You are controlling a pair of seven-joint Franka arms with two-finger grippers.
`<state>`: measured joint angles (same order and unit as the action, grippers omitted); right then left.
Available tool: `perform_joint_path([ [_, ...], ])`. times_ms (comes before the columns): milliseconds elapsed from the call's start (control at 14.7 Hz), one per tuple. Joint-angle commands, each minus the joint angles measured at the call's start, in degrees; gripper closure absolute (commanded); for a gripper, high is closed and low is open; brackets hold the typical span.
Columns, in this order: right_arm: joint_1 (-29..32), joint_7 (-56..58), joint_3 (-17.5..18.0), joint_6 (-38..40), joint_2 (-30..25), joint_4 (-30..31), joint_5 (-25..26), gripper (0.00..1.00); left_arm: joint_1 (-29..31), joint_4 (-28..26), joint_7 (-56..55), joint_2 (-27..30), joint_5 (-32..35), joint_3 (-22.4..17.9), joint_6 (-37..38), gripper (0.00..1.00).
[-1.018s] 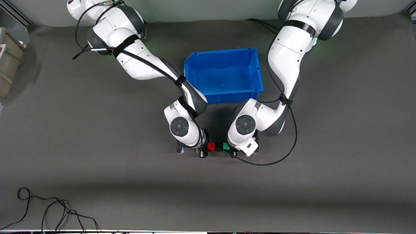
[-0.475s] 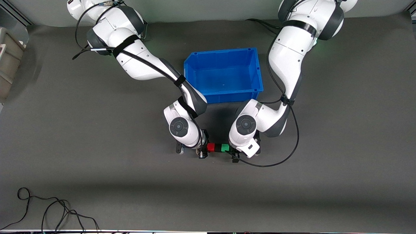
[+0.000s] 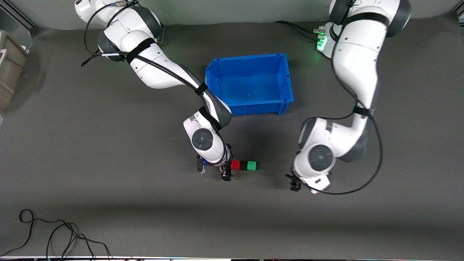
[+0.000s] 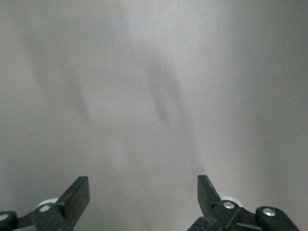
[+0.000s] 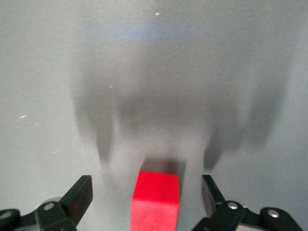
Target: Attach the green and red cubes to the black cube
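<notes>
The red cube, the black cube and the green cube lie joined in one row on the grey mat, black in the middle, nearer to the front camera than the blue bin. My right gripper is at the red end of the row. In the right wrist view its fingers stand open on either side of the red cube, with a gap on each side. My left gripper is open and empty over bare mat, away from the row toward the left arm's end; the left wrist view shows only mat.
An empty blue bin stands on the mat farther from the front camera than the cubes. Loose black cables lie at the near corner toward the right arm's end. A grey box sits at that end's edge.
My left gripper has come off the green cube and swung away toward the left arm's end of the table. The row of three cubes stays put. The right gripper has barely moved.
</notes>
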<state>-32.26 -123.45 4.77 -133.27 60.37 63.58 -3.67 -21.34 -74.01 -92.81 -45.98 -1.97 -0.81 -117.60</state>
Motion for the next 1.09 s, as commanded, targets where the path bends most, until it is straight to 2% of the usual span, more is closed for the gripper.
perform_joint_path([
  [0, 0.2, 1.3, 0.0, 4.7, -3.6, -1.3, 0.9, 0.0, 4.1, -1.6, 14.2, 4.4, 0.0, 0.4, 4.9, 0.0],
  [271, 1.7, 11.3, 0.1, 16.2, -11.6, -1.1, 0.6, 0.0, 9.0, -3.3, 22.2, 10.2, -0.1, 0.4, 8.2, 0.0],
  [475, 5.3, 26.6, 0.1, 30.3, -19.3, -0.8, -0.3, 0.0, 13.2, -6.7, 37.7, 15.6, -1.0, 0.6, 11.7, 0.0],
  [611, 9.9, 38.5, -0.2, 39.1, -25.8, -0.4, -4.0, 0.0, 14.0, -12.4, 46.4, 21.2, -2.1, 0.5, 11.6, 0.0],
  [814, 16.6, 55.7, -0.5, 53.5, -33.2, -0.3, -4.7, 0.0, 15.7, -23.0, 56.4, 30.9, -1.7, 0.2, 9.5, 0.0],
  [1018, 23.3, 72.8, -0.6, 63.8, -39.3, -0.1, -4.6, 0.0, 16.1, -25.4, 65.8, 36.6, -0.7, -0.9, 13.0, 0.0],
])
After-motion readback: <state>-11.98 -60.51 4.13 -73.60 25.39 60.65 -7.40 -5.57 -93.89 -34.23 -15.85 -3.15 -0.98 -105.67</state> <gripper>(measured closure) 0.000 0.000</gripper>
